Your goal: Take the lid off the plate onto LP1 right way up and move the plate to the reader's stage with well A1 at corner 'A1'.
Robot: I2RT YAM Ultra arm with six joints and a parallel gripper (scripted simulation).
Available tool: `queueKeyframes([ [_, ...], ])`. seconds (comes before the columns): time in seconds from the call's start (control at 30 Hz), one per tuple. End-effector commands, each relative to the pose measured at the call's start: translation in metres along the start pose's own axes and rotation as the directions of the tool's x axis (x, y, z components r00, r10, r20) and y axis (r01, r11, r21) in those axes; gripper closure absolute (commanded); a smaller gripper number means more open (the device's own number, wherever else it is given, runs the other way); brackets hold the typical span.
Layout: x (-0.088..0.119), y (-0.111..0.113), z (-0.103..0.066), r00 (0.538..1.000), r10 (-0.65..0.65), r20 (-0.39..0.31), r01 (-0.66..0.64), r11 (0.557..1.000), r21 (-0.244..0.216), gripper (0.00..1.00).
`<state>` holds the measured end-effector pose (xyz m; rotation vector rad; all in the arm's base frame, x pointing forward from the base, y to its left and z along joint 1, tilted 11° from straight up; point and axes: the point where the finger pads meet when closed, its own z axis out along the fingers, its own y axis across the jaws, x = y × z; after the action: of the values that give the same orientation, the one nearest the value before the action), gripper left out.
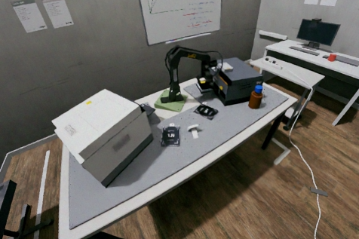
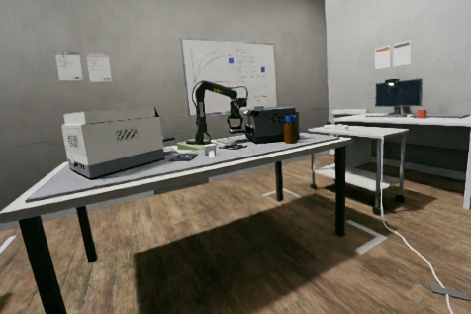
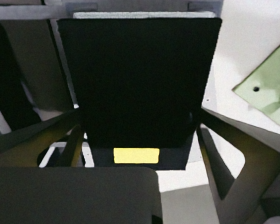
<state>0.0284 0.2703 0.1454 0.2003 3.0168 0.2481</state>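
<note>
My gripper (image 1: 205,82) (image 2: 236,130) (image 3: 140,112) is over the stage in front of the dark box. Its fingers stand wide, shut on the two long sides of the black lid (image 3: 140,80). In the wrist view the lid fills the middle, flat and black. A yellow label (image 3: 136,155) shows at the end nearest the camera's lower edge. A thin pale edge, seemingly of the plate (image 3: 144,15), shows just past the lid's far end; the rest of the plate is hidden. The gap between lid and plate is too small to measure.
The dark box (image 1: 241,78) (image 2: 272,125) stands right of the arm, with the capped bottle (image 1: 256,98) (image 2: 290,130) beside it. Two black bench pads (image 1: 170,142) (image 1: 212,111) and a small white piece (image 1: 194,130) lie in front. A large white instrument (image 1: 109,127) (image 2: 114,138) stands left.
</note>
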Motion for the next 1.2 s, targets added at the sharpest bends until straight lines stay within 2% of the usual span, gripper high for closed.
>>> queueKeyframes([
  [0.0,-0.001,0.003,-0.01,1.0,0.006,0.013,-0.006,1.0,-0.005,0.15],
  [0.03,-0.001,0.003,-0.01,1.0,0.006,0.013,-0.006,1.0,-0.005,0.15],
  [0.07,-0.002,0.003,-0.017,1.0,0.011,0.01,-0.01,0.999,-0.032,0.15],
  [0.27,-0.003,0.005,-0.02,1.0,0.01,0.011,-0.009,0.999,-0.046,0.15],
  [0.4,-0.004,0.013,-0.021,1.0,0.012,0.009,-0.011,0.996,-0.084,0.15],
  [0.67,-0.004,0.006,-0.023,1.0,0.002,0.012,-0.002,0.998,-0.057,0.15],
  [0.8,-0.002,0.006,-0.015,1.0,-0.007,0.015,0.008,1.0,-0.017,0.15],
  [0.9,0.0,0.006,-0.016,1.0,-0.009,0.015,0.009,1.0,-0.008,0.15],
  [0.97,-0.001,0.004,-0.023,1.0,-0.002,0.012,0.002,1.0,-0.028,0.15],
  [1.17,-0.003,0.002,-0.027,1.0,0.011,0.012,-0.011,0.999,-0.033,0.15],
])
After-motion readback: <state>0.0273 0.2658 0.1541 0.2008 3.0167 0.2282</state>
